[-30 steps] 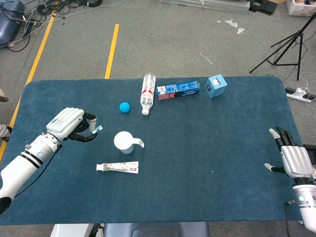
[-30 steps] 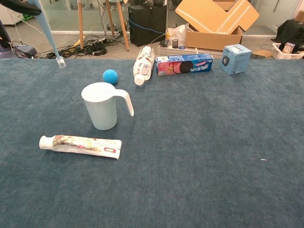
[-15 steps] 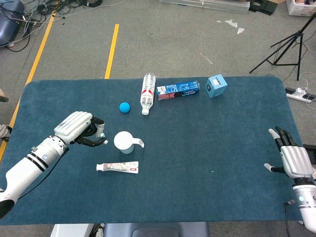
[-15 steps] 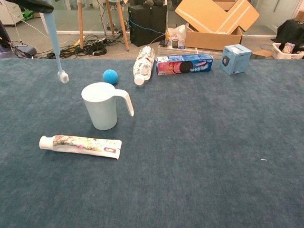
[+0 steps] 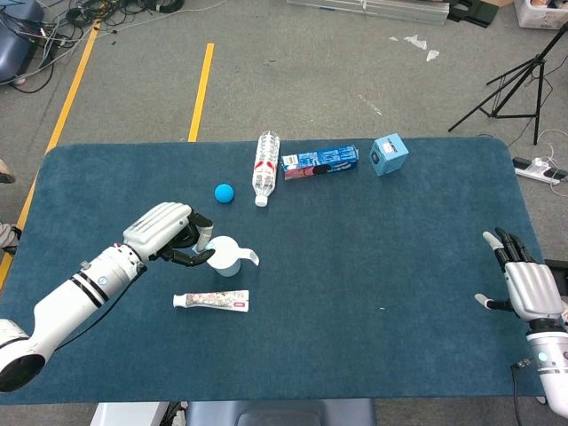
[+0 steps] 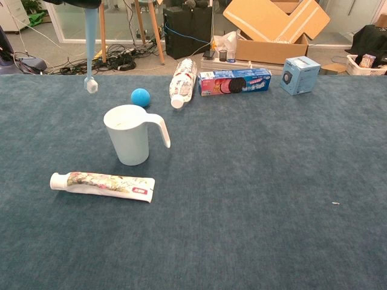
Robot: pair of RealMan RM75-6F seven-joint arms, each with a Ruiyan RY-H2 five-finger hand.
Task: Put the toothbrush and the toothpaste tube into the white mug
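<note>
Left hand [image 5: 169,236]: toothbrush [image 6: 90,42] is gripped near-vertical, head down, left of centre frame beside the white mug [image 6: 129,134], presumably for dropping in. Toothpaste tube [image 6: 103,185] is laid flat below the mug. Right hand [image 5: 524,282]: held empty, fingers spread, lower right.

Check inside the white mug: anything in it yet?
Nothing visible inside the white mug. The toothbrush, held by the left hand, hangs head-down above and left of the rim. The toothpaste tube lies on the table. The mug's bottom is hidden.
</note>
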